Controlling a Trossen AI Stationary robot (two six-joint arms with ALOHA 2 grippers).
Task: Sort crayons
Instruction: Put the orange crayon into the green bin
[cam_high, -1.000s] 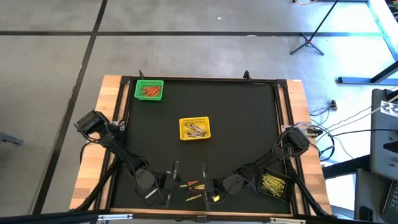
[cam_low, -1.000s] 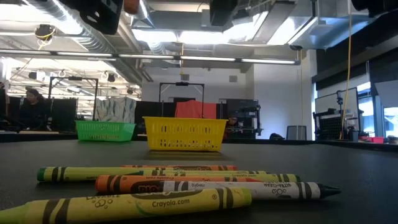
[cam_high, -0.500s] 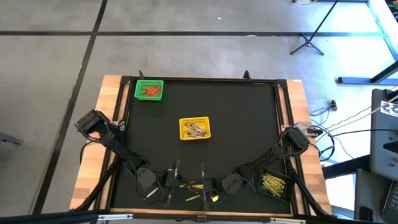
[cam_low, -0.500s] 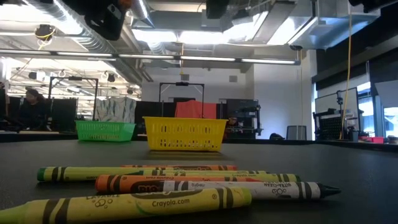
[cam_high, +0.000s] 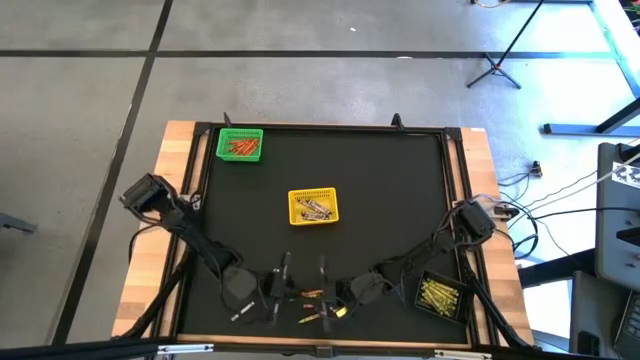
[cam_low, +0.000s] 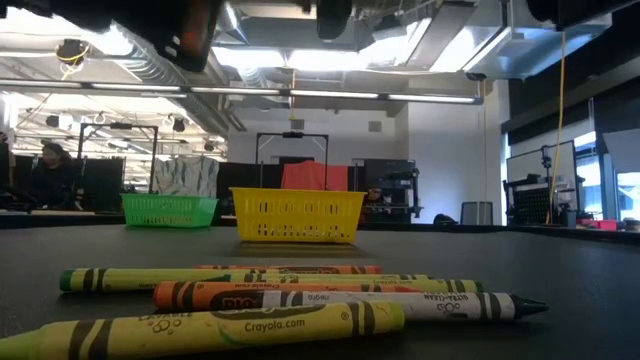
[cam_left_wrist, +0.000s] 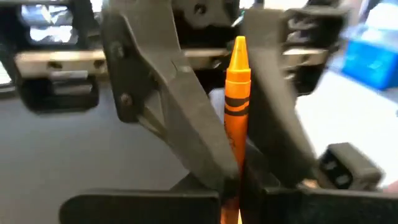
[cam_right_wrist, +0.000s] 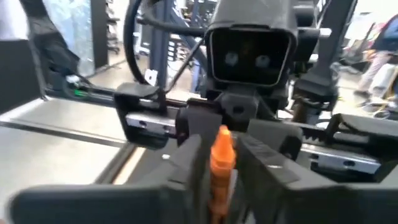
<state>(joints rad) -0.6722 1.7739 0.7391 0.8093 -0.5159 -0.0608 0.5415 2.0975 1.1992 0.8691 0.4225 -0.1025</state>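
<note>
Orange crayon (cam_left_wrist: 237, 99): clamped upright in the left hand (cam_high: 278, 290), at the desk's (cam_high: 380, 190) six o'clock edge, presumably for handover. Right hand (cam_high: 326, 290): faced close opposite, fingers parted around the crayon, grip unconfirmed. Loose crayons (cam_low: 300, 290): lying beneath, unsorted.

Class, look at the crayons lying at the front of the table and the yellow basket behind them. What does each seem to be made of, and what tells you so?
The orange, green and yellow crayons: probably wax, wrapped in matte paper, judging by the printed labels and black bands.

The yellow mesh basket: likely moulded plastic, going by its even grid of slots and uniform bright colour.
</note>
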